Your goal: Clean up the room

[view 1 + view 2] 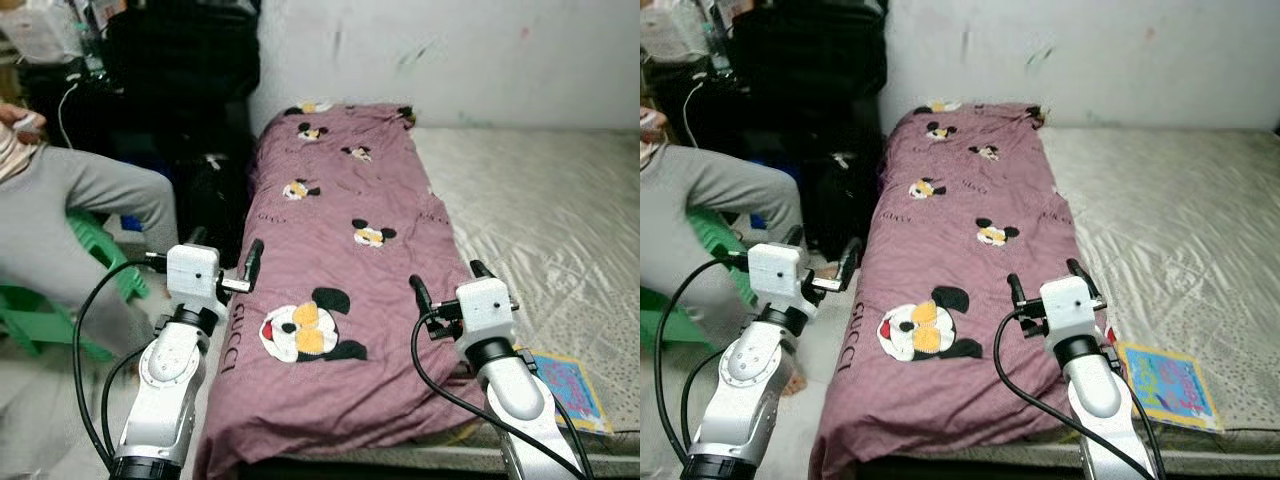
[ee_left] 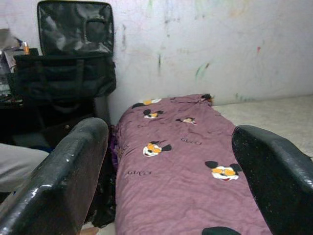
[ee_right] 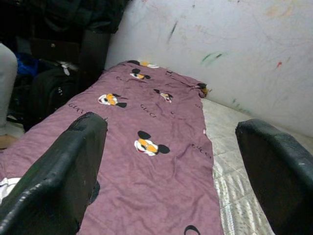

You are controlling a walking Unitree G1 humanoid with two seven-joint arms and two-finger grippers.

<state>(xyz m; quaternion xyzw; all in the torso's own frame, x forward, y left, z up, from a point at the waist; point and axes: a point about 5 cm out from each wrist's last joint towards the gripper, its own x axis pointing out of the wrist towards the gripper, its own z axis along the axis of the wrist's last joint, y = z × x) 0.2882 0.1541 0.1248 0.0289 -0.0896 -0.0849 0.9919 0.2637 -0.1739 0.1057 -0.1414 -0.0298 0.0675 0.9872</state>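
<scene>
Mauve blanket [image 1: 345, 290], cartoon-mouse print, spread lengthwise on pale mattress [image 1: 545, 215]. Left gripper [image 1: 226, 252] at its left edge, fingers apart; right gripper [image 1: 449, 280] above it, fingers apart. Colourful book [image 1: 568, 388] on mattress. Seated person [image 1: 70, 215], green stool [image 1: 95, 250].

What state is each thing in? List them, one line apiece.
Blanket: spread flat along the mattress's left side.
Mattress: bare on the right.
Book: shut, lying on the mattress.
Left gripper: open, holding nothing.
Right gripper: open, holding nothing.
Black bag: lid up.
</scene>
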